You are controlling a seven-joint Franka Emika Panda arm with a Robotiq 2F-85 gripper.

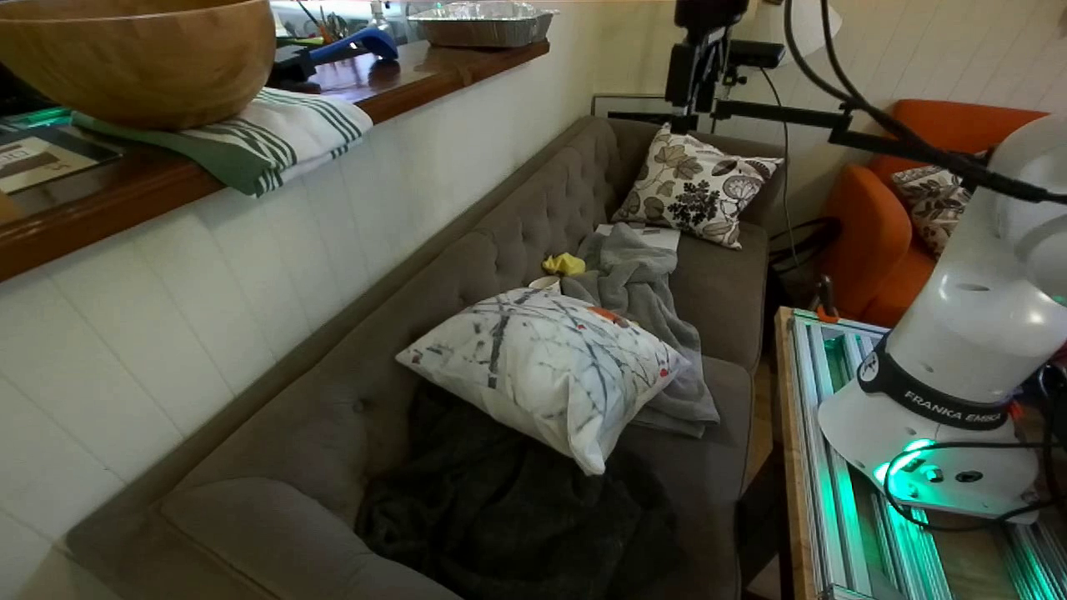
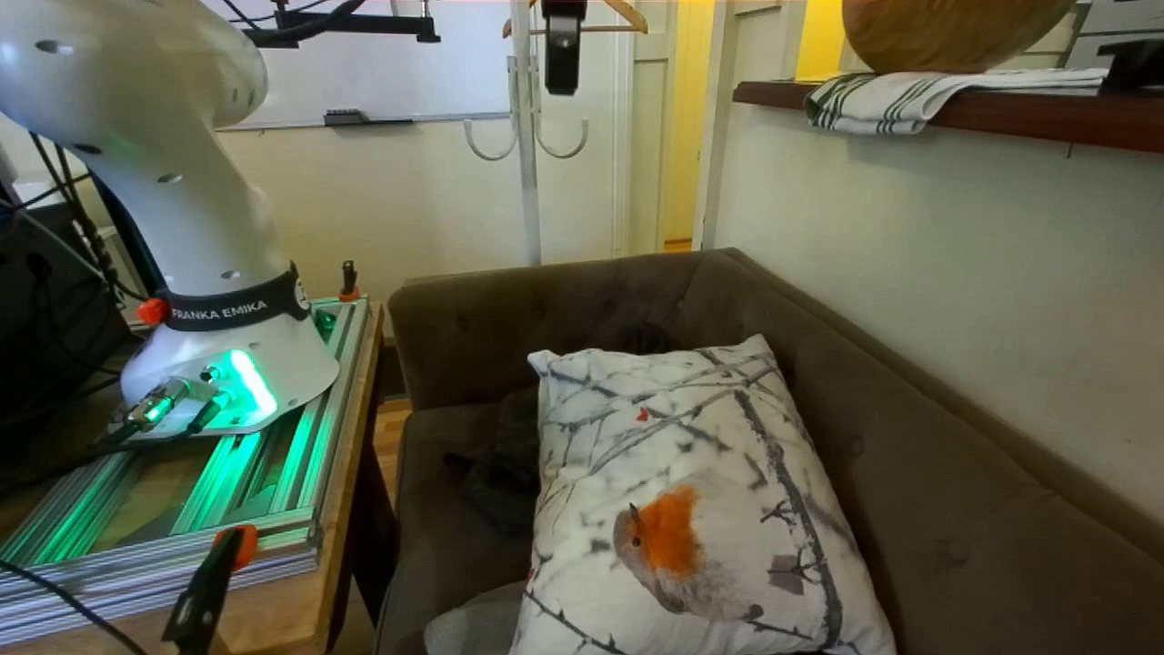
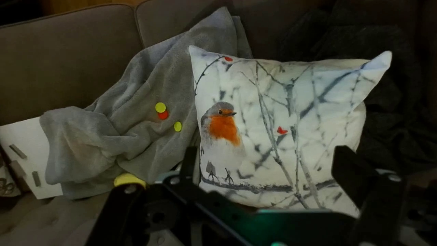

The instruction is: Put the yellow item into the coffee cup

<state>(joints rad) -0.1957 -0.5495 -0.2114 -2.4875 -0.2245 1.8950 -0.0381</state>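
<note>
The yellow item [image 1: 564, 264] is a small crumpled bright yellow lump on the sofa, beside the grey blanket in an exterior view. In the wrist view the yellow item [image 3: 129, 179] is partly hidden by the gripper's left finger linkage. The coffee cup [image 1: 546, 284] is pale; only its upper part shows behind the bird cushion, close to the lump. In the wrist view the gripper hides most or all of the cup. My gripper [image 3: 264, 153] is open and empty, with the bird cushion seen between its fingers. In an exterior view the gripper [image 1: 685, 121] hangs high above the sofa.
The white bird cushion [image 1: 542, 367] lies on the sofa [image 1: 325, 433] beside the cup. A grey blanket [image 3: 146, 136] carries small yellow and red discs [image 3: 160, 107]. A wooden ledge [image 1: 467, 71] holds a bowl [image 1: 142, 58] and foil tray. A patterned cushion [image 1: 696, 187] stands at the far end.
</note>
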